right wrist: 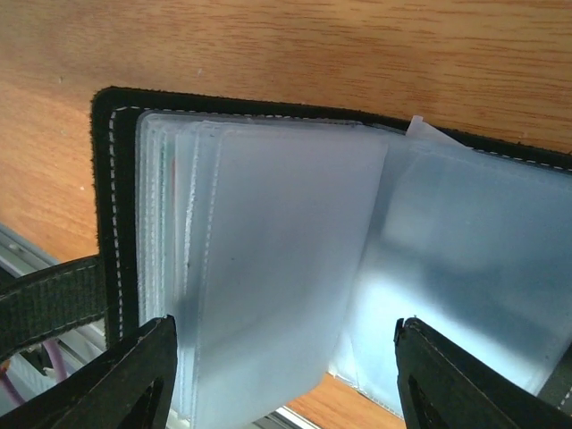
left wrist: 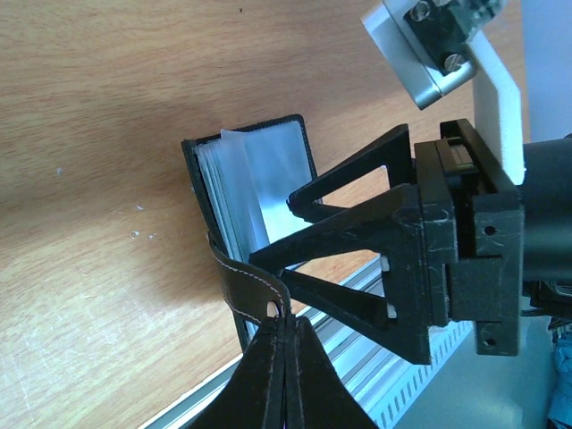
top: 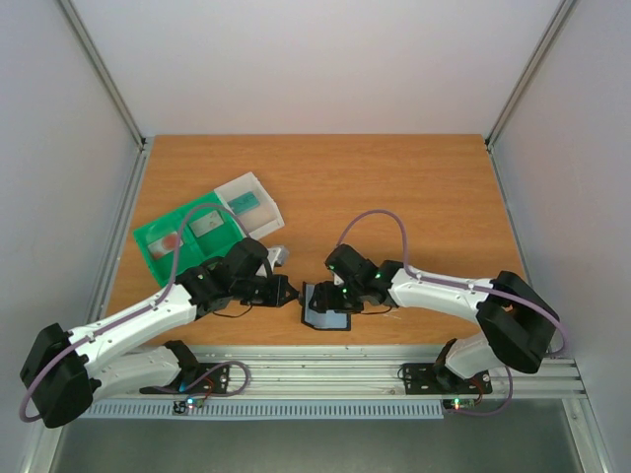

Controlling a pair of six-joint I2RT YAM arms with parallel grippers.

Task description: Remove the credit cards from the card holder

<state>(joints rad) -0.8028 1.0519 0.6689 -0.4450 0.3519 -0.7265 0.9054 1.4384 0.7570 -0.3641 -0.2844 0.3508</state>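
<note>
We see the holder (top: 328, 313) lying open on the table (top: 394, 187), its cloudy sleeves (right wrist: 286, 232) facing up. At the holder's left edge, the left gripper (left wrist: 284, 329) has its jaws pressed together on the tab (left wrist: 243, 279). Over the holder, the right gripper (right wrist: 284, 366) has its jaws spread, one finger on either side of the sleeves, pinching nothing. Beyond the holder to the left, a tray (top: 153, 241) holds a teal card (top: 246, 205) and a grey card (top: 208, 225).

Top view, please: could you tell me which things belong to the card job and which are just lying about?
Job: card holder, open; left hand shut on its strap; right hand open over its sleeves; cards in the green-and-white tray.
Lying about: nothing.
</note>
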